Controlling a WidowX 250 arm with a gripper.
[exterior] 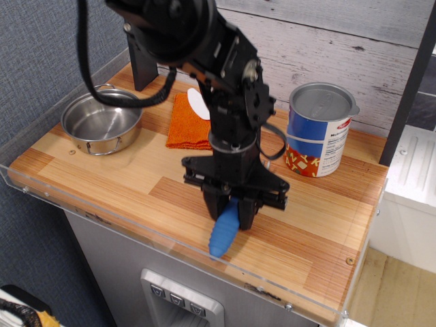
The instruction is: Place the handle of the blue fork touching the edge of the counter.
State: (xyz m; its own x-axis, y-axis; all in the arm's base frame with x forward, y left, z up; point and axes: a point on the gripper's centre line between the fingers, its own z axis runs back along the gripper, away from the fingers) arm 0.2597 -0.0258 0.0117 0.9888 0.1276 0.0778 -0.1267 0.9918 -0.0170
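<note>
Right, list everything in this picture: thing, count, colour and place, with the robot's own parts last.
blue fork: 1, blue ribbed handle showing, tines hidden by the hand, near the front edge of the counter, handle end pointing at the acrylic border.
steel pan: 1, silver, back left of the counter.
orange cloth: 1, orange, behind the arm, beside the pan.
white utensil: 1, white, lying on the cloth, partly hidden by the arm.
tin can: 1, blue and white label with red base and grey lid, back right.
counter: 1, light and reddish wood strips, clear acrylic border.
hand: 1, black, pointing down, shut on the fork's handle.
</note>
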